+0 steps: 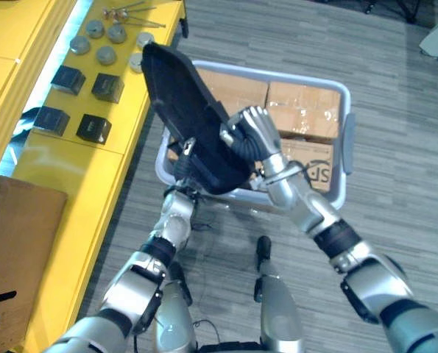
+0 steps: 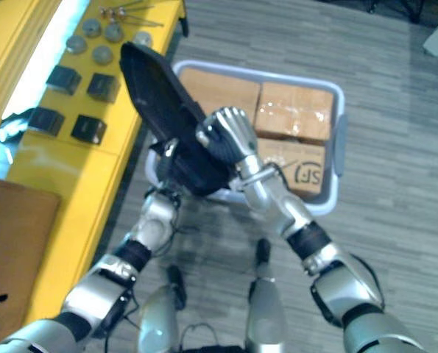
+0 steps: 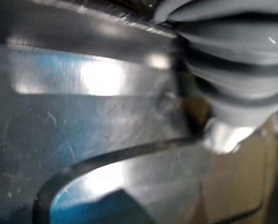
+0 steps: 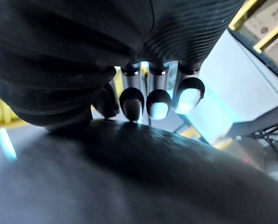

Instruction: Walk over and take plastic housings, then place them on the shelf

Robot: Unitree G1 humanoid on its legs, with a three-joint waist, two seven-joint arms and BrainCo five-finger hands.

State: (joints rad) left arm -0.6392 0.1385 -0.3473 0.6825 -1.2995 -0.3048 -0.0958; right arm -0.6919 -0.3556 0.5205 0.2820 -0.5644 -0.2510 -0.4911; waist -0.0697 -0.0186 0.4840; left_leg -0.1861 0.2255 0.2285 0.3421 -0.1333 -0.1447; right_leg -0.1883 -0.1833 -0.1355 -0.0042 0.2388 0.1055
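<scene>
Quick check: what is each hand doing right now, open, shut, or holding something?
Left hand: holding the black plastic housing.
Right hand: shut on the black plastic housing.

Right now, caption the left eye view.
Right hand grips the black housing, left hand behind it, above a bin of cardboard boxes.

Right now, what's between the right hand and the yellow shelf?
The black plastic housing, gripped by the right hand, with the yellow shelf beyond; shown in both eye views.
</scene>
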